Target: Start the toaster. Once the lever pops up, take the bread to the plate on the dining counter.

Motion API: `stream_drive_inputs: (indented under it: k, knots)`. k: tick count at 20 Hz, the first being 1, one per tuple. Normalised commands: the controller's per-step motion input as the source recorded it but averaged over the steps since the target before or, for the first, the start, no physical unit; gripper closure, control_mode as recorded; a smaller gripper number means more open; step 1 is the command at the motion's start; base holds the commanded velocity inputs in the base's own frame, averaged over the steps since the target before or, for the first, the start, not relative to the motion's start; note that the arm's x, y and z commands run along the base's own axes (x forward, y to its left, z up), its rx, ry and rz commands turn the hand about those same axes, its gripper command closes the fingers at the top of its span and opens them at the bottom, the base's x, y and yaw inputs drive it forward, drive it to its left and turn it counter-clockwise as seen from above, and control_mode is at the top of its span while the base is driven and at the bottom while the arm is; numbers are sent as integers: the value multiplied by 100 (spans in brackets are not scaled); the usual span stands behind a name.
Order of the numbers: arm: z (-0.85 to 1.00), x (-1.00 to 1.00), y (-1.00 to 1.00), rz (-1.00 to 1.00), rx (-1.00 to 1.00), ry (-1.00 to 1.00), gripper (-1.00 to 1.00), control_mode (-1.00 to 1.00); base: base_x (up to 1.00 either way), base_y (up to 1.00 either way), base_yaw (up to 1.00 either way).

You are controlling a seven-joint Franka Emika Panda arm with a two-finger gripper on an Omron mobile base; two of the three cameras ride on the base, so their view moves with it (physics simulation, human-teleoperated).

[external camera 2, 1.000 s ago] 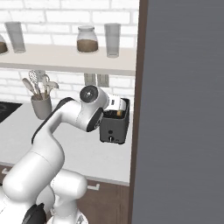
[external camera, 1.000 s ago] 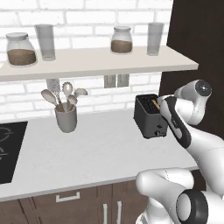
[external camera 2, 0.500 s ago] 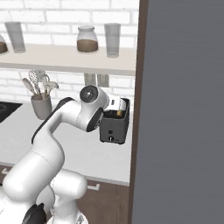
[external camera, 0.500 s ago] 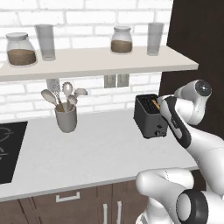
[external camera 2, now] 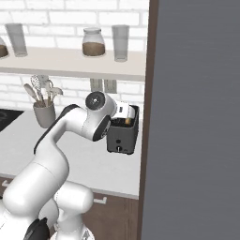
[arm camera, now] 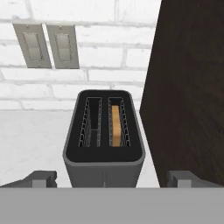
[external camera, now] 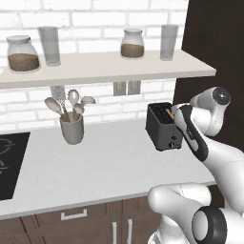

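Nothing is changing since the earlier frames: the gripper (arm camera: 109,179) is still hovering above the toaster (arm camera: 104,140), jaws spread wide and holding nothing. The bread (arm camera: 116,125) is sitting low in the right slot, beside the dark cabinet wall (arm camera: 192,87).

Even, bright rendered light, soft shadows, perhaps slightly blurred throughout.

Dark toaster (arm camera: 103,151) upright on worktop; bread (arm camera: 115,125) in right slot.
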Motion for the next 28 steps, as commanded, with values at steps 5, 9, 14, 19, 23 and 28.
stream_drive_inputs:
  k: [5, 9, 14, 19, 23, 28]
  knots:
    - [0, 0, 0, 0, 0, 0, -100, -100, 0, 0, 0]
    - [0, 0, 0, 0, 0, 0, -100, -100, 0, 0, 0]
    - [0, 0, 0, 0, 0, 0, -100, -100, 0, 0, 0]
    - [0, 0, 0, 0, 0, 0, -100, -100, 0, 0, 0]
    - [0, 0, 0, 0, 0, 0, -100, -100, 0, 0, 0]
    - [0, 0, 0, 0, 0, 0, -100, -100, 0, 0, 0]
